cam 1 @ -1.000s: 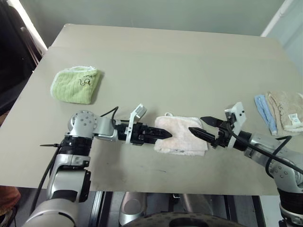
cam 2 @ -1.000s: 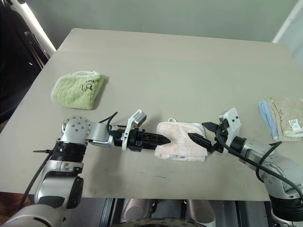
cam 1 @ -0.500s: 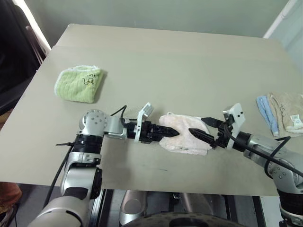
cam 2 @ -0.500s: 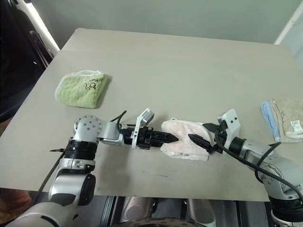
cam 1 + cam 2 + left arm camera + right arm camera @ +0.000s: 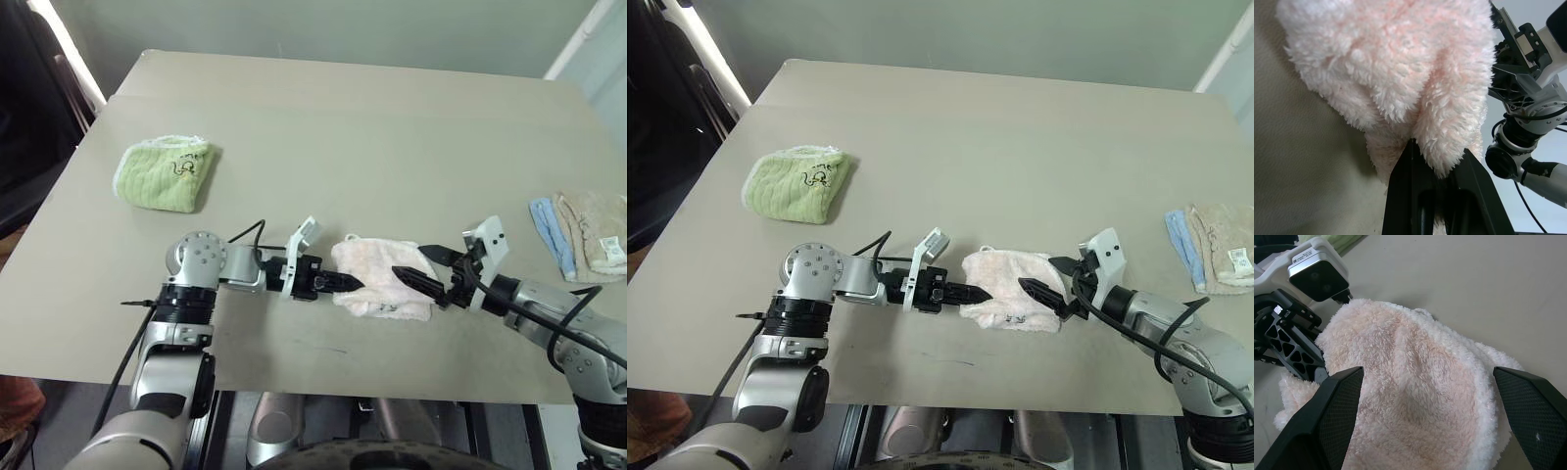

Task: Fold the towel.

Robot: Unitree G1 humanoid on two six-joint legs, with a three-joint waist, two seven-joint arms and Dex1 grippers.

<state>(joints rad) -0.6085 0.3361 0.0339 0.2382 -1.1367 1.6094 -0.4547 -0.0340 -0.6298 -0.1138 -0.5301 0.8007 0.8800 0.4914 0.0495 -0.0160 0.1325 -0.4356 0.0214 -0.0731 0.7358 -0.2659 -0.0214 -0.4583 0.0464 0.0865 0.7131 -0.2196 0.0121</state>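
Folded green towel [image 5: 162, 174] at far left of counter [image 5: 343, 127]. Left gripper [image 5: 353, 285] pinched on pink towel [image 5: 382, 289], fluffy pile bunched over black fingers [image 5: 1415, 196] in left wrist view. Towel near front edge, long axis left-right. Right gripper [image 5: 423, 270] spread wide over its right end. Beige and blue cloths [image 5: 583, 235] far right.

The left arm [image 5: 186, 323] was built of silver-grey rounded segments with black bands between them; a round silver joint cap [image 5: 195, 257] carried a ring of small dark screw holes; a thin black cable [image 5: 250, 231] looped over the forearm; a white angular camera housing [image 5: 299, 243] sat at the wrist; the left gripper [image 5: 351, 284] had tapering black fingers; the right gripper [image 5: 415, 266] matched it, with mesh-textured finger pads [image 5: 1337, 404] and a white housing [image 5: 487, 243]; black cables [image 5: 563, 328] ran along the right arm [image 5: 578, 343].
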